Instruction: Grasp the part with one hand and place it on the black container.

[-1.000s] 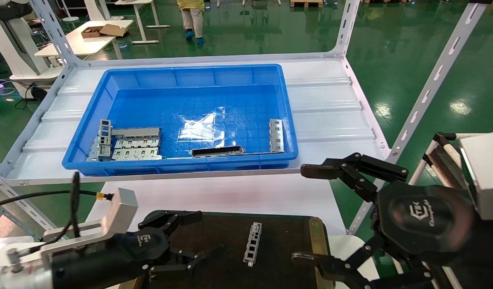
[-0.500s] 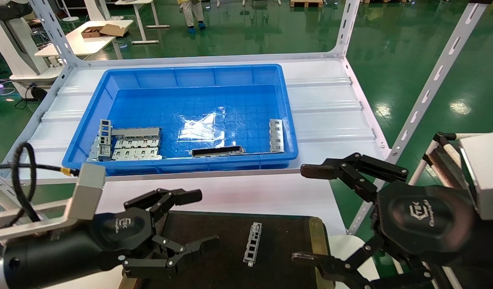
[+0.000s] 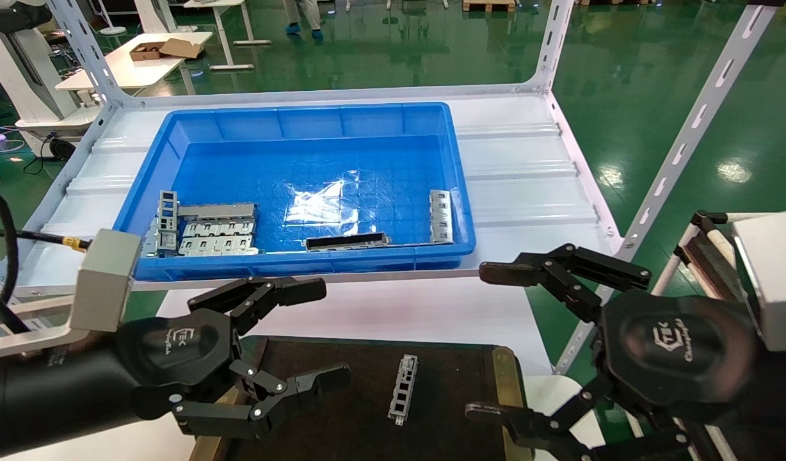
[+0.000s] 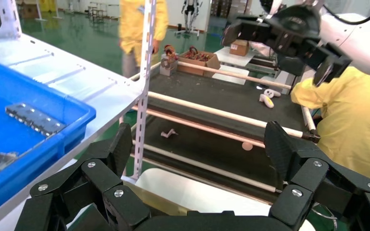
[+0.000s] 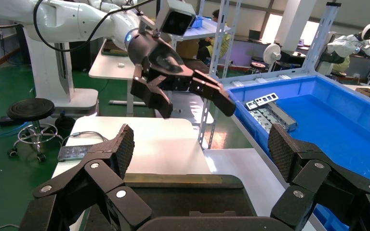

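On the black container (image 3: 342, 422) lies the part (image 3: 402, 388), untouched. Left end effector (image 3: 316, 336) hovers spread beside it. Right end effector (image 3: 489, 339) spread too.

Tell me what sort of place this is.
Probably a factory-style robot lab: glossy green floor, slotted metal rack holding a blue bin of stamped parts, a yellow-coated worker, and other white robots behind.

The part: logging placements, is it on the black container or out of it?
On it: the part lies flat on the black container, free of both grippers.
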